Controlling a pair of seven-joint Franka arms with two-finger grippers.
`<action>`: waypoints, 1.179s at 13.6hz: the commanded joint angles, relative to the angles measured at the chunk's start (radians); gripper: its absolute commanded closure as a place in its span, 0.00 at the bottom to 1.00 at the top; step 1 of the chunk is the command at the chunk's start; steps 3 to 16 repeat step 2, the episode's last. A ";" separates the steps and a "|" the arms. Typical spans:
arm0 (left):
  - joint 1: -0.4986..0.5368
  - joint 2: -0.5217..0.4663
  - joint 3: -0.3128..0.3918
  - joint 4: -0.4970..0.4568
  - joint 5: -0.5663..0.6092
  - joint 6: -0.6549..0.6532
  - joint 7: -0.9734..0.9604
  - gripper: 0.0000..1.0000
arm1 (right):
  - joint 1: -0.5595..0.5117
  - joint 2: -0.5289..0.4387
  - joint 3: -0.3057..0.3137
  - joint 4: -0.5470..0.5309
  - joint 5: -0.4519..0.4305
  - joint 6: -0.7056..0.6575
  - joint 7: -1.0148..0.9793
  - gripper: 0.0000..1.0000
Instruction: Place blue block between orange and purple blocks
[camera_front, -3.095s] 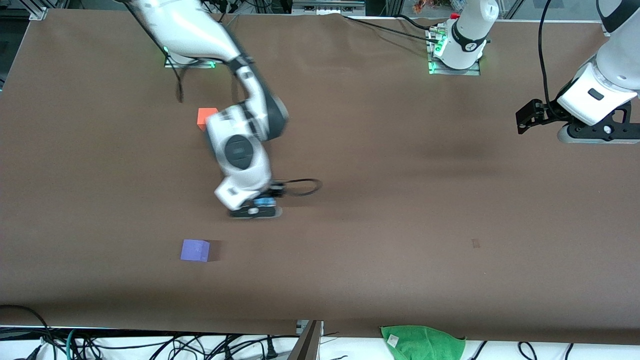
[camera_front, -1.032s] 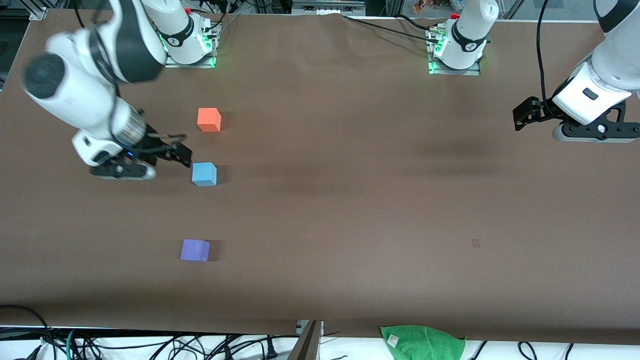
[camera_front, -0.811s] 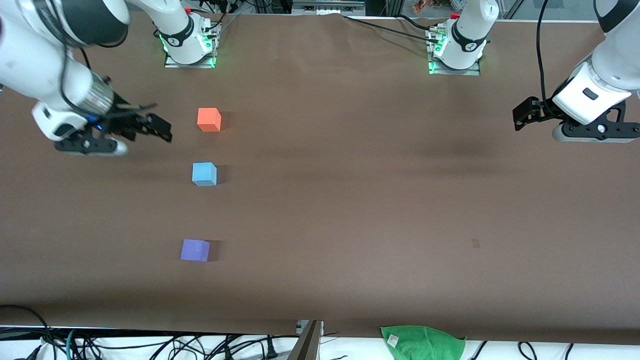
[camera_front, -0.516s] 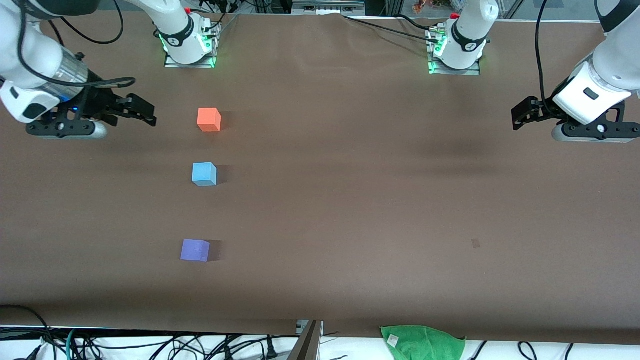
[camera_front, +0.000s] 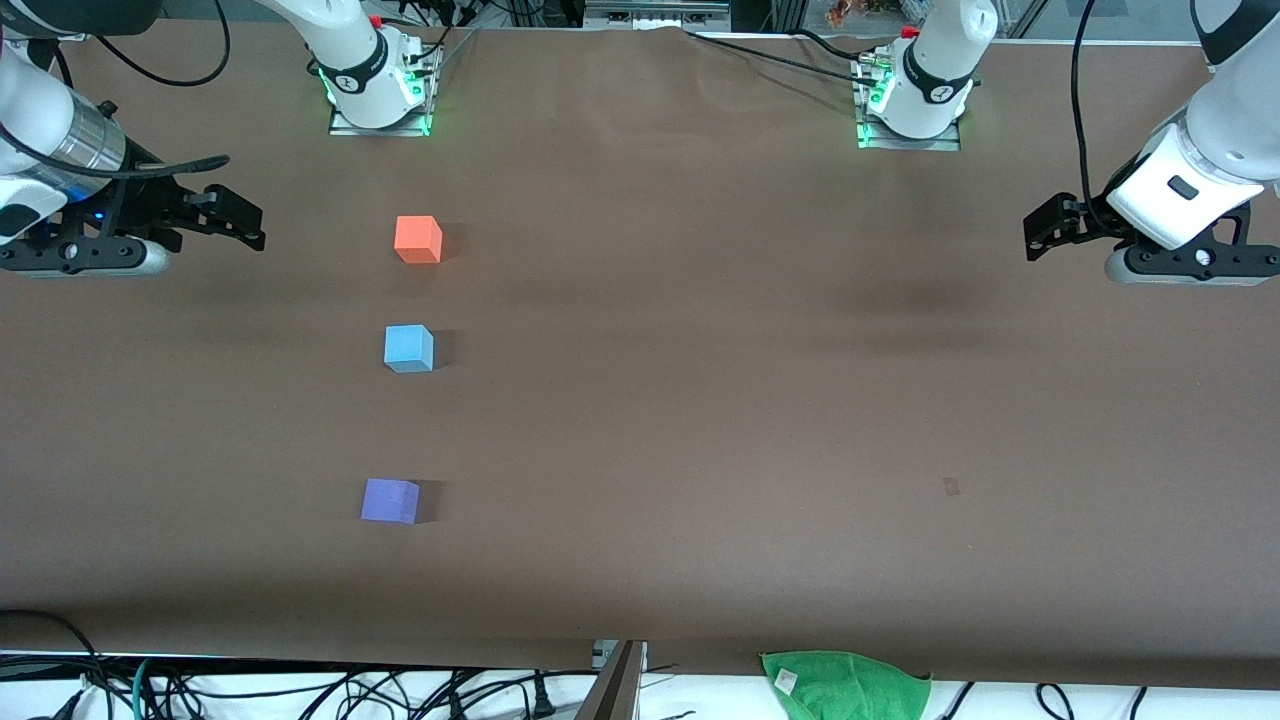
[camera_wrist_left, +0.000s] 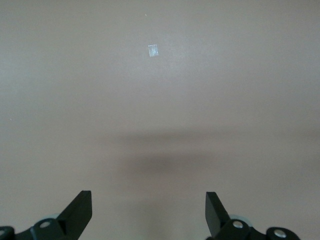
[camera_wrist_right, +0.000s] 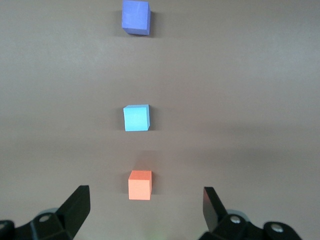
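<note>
The blue block (camera_front: 408, 348) sits on the brown table, in line between the orange block (camera_front: 418, 240), farther from the front camera, and the purple block (camera_front: 390, 500), nearer to it. My right gripper (camera_front: 248, 224) is open and empty, up over the table's edge at the right arm's end, well apart from the blocks. Its wrist view shows the orange block (camera_wrist_right: 140, 184), the blue block (camera_wrist_right: 136, 118) and the purple block (camera_wrist_right: 136, 17) in a row ahead of the open right gripper (camera_wrist_right: 146, 206). My left gripper (camera_front: 1042, 232) waits open and empty at the left arm's end, and the left wrist view shows the left gripper (camera_wrist_left: 148, 210) over bare table.
A green cloth (camera_front: 845, 685) lies at the table's front edge. A small dark mark (camera_front: 951, 487) is on the table toward the left arm's end. The arm bases (camera_front: 375, 85) (camera_front: 915, 95) stand along the back edge. Cables hang below the front edge.
My right gripper held the blue block over the table, left it between the orange and purple blocks, and has drawn back toward the right arm's end. The left arm has barely moved.
</note>
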 joint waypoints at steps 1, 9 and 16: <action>0.002 -0.010 0.003 0.002 -0.021 -0.013 0.006 0.00 | -0.010 0.021 0.016 0.055 -0.014 -0.024 -0.007 0.00; 0.002 -0.010 0.003 0.002 -0.021 -0.011 0.006 0.00 | -0.008 0.021 0.016 0.055 -0.015 -0.025 -0.012 0.00; 0.002 -0.010 0.003 0.002 -0.021 -0.011 0.006 0.00 | -0.008 0.021 0.016 0.055 -0.015 -0.025 -0.012 0.00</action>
